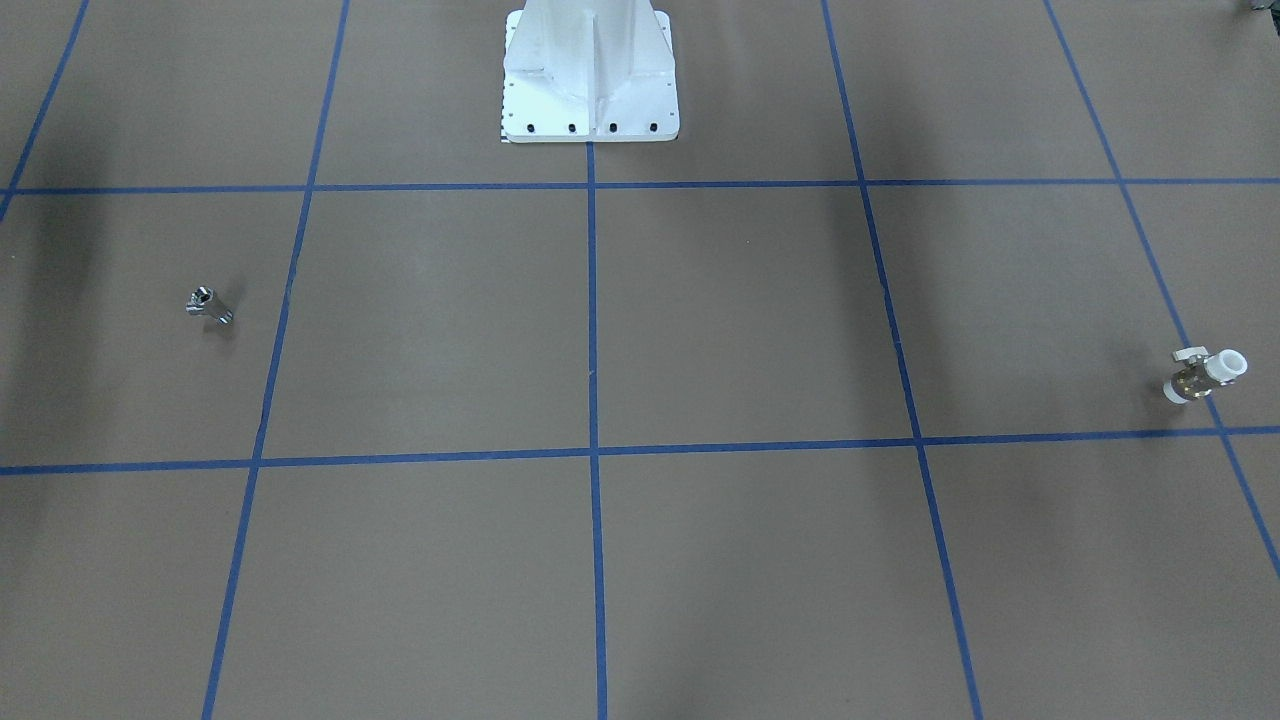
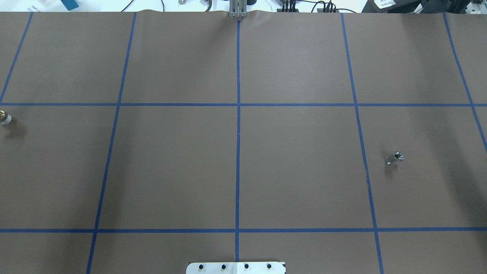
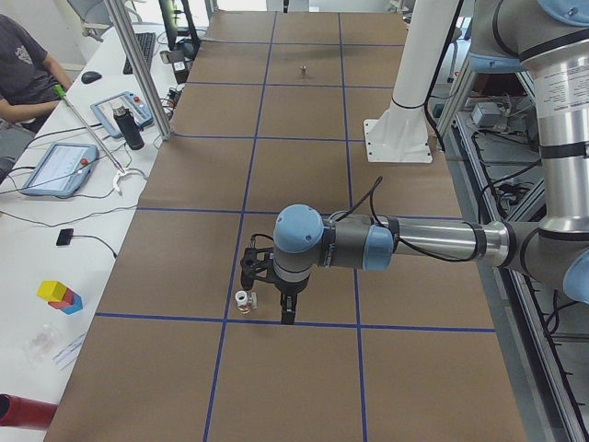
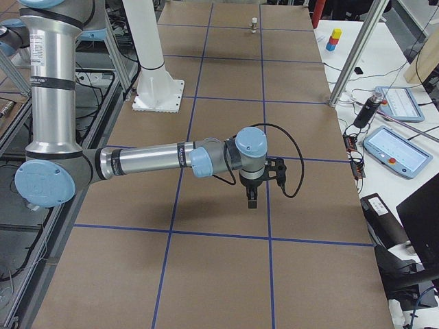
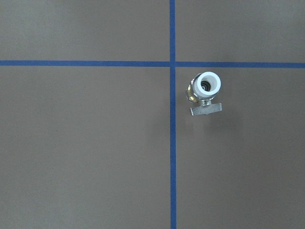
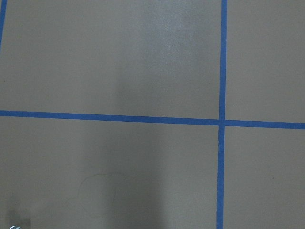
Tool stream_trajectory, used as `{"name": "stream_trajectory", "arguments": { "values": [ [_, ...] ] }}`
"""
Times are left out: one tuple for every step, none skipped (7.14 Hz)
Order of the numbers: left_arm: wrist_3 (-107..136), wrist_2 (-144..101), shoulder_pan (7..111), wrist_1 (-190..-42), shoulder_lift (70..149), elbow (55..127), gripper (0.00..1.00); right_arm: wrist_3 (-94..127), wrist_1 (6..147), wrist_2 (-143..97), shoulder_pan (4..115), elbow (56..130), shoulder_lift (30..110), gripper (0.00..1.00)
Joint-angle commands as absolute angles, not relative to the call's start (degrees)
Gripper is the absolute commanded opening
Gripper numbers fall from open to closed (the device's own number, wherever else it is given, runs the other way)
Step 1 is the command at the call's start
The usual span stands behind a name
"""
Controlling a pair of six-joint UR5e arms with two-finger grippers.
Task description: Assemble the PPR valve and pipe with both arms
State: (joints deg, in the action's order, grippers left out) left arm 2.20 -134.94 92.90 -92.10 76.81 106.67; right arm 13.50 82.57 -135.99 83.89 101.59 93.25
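On brown paper (image 1: 750,330), stubby PPR valve (image 1: 1205,373)

The brown desk (image 1: 740,330), gridded with blue tape (image 1: 592,300), carries a white pedestal base (image 1: 590,90). The PPR valve (image 1: 1205,373) and the pipe (image 1: 208,305) lie well apart, near opposite ends.

The white pedestal base (image 1: 590,90) rises tall on the table's (image 1: 740,330) robot side. Well to the base's left the PPR valve (image 1: 1205,373) stands, with the left arm (image 3: 423,244) hovering beside it. Well to the base's right the pipe (image 1: 208,305) stands upright. Bare brown paper spans between them.
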Motion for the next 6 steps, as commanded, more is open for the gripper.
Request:
{"name": "stream_trajectory", "arguments": {
  "values": [
    [2.28,-135.17,92.90,-92.28,76.47,106.79,1.00,13.54,82.62,-136.32,83.76,101.51,93.69,1.00],
    [2.11,-135.35,92.90,-92.89,76.03,107.31,1.00,13.54,82.53,-136.32,83.76,101.17,93.69,1.00],
    [2.11,-136.22,92.73,-92.90,75.68,108.01,1.00,13.54,82.53,-136.41,83.67,101.16,93.78,1.00],
    [2.11,-136.32,92.72,-92.81,75.59,107.93,1.00,13.54,82.44,-136.41,83.24,101.16,93.78,1.00],
    [2.02,-136.58,92.72,-92.90,75.06,108.02,1.00,13.54,82.44,-136.75,83.15,101.25,93.95,1.00],
    [1.76,-137.10,92.72,-92.99,74.54,109.15,1.00,13.54,82.01,-136.76,83.14,101.42,94.30,1.00]
  ]
}}
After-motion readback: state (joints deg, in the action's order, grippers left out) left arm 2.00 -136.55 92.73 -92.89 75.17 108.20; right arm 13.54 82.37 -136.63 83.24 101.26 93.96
